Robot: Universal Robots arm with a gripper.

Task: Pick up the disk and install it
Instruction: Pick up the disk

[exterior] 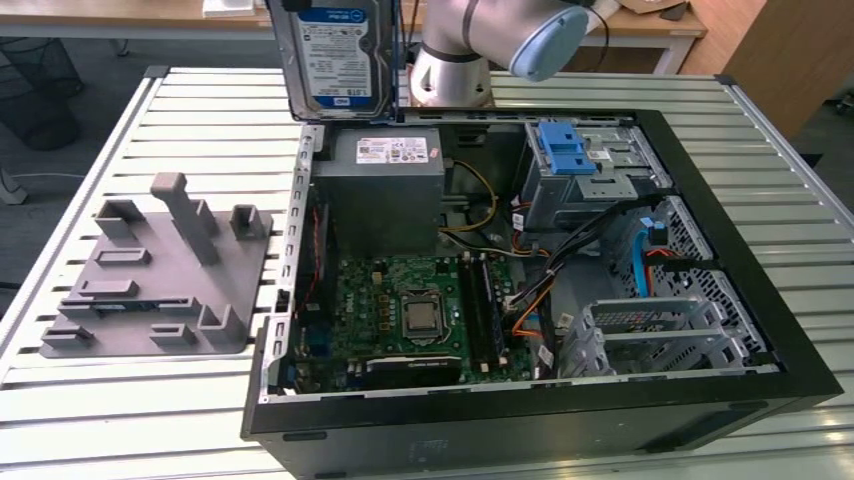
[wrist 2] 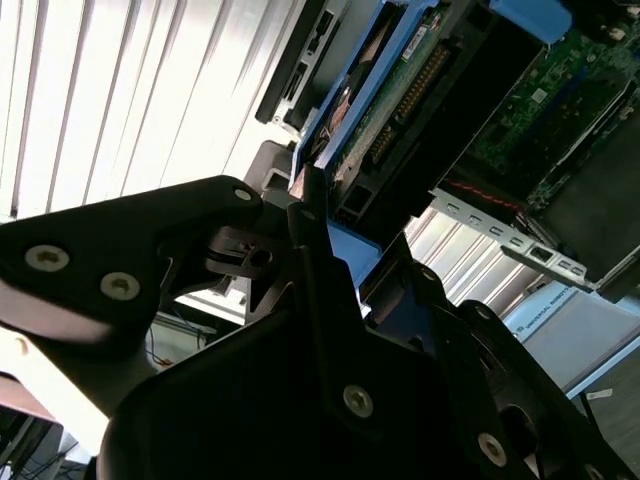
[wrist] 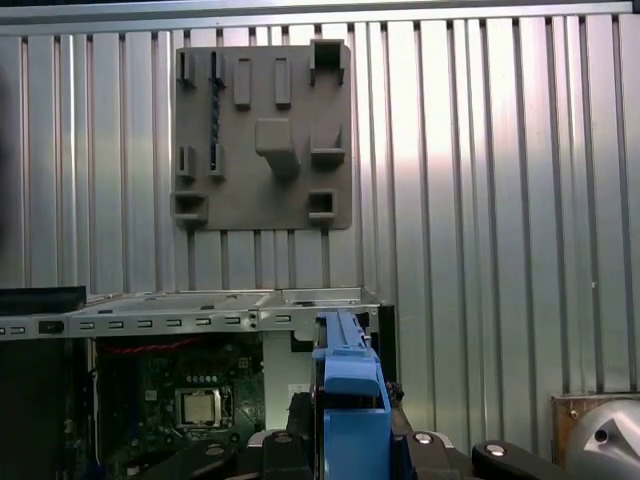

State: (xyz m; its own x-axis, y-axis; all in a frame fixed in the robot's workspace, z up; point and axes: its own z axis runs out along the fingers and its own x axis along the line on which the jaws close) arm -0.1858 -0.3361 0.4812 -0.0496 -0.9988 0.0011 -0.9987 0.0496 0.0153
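Exterior view: flat silver blue-framed disk [exterior: 340,55] hangs at twelve o'clock over the black computer case [exterior: 534,430], pincer [wrist 2: 335,235] clamped on it; best carried steady, upright.

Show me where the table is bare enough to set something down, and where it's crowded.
Bare slats of the table lie beyond the grey fixture, and again between the fixture and the near edge. A narrow strip runs along the computer case on the exterior view's right. Inside the case it is crowded: motherboard, power supply, drive cage, cables.
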